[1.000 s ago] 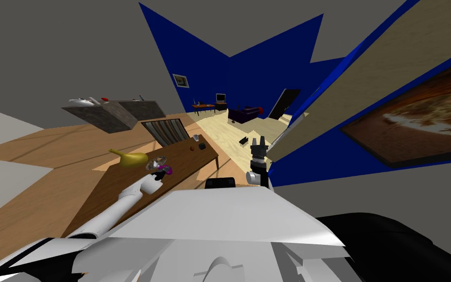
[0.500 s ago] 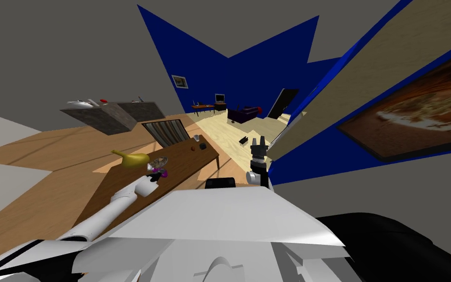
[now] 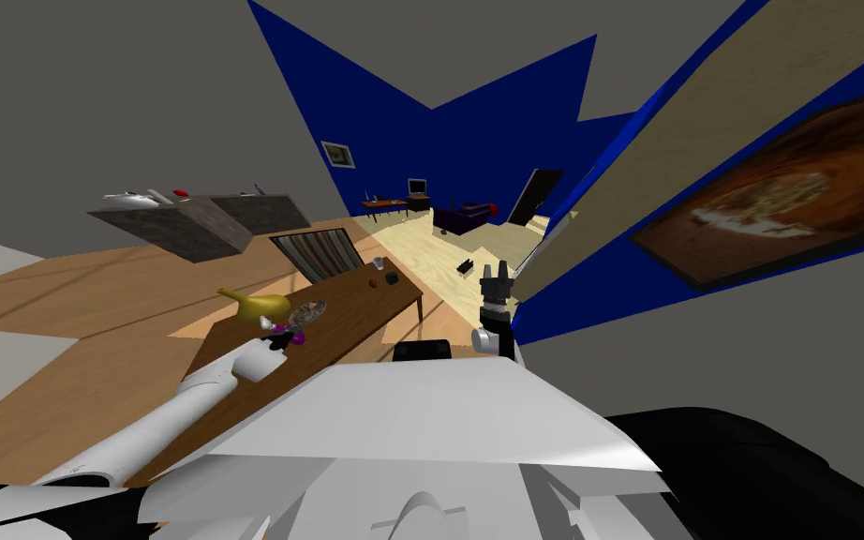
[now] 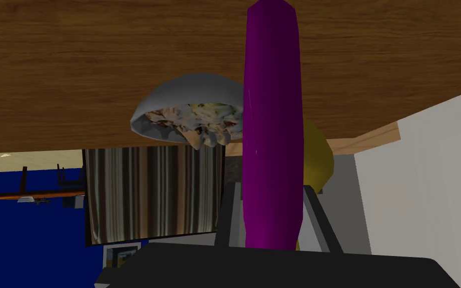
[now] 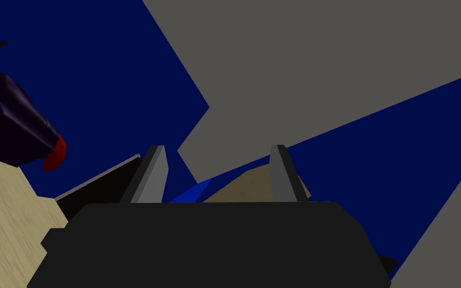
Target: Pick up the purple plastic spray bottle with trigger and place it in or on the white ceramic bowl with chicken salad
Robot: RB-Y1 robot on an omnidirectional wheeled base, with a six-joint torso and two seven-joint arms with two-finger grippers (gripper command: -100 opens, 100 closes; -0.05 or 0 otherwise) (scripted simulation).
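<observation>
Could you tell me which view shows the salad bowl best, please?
Left wrist view: the bowl is large, salad plain, one side behind the purple bottle. The head view shows it tiny on the table. The right wrist view faces elsewhere.

Flat, even light meets us, brightest on the far floor (image 3: 430, 258), with faint sheen on the purple bottle (image 4: 272, 125) and walls (image 3: 439, 150) splaying outward

Home; sofa (image 3: 459, 218), table (image 3: 357, 306), framed picture (image 3: 337, 154)

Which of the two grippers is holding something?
The left gripper: its fingers press the sides of the purple bottle. The right gripper stands open and empty.
</observation>
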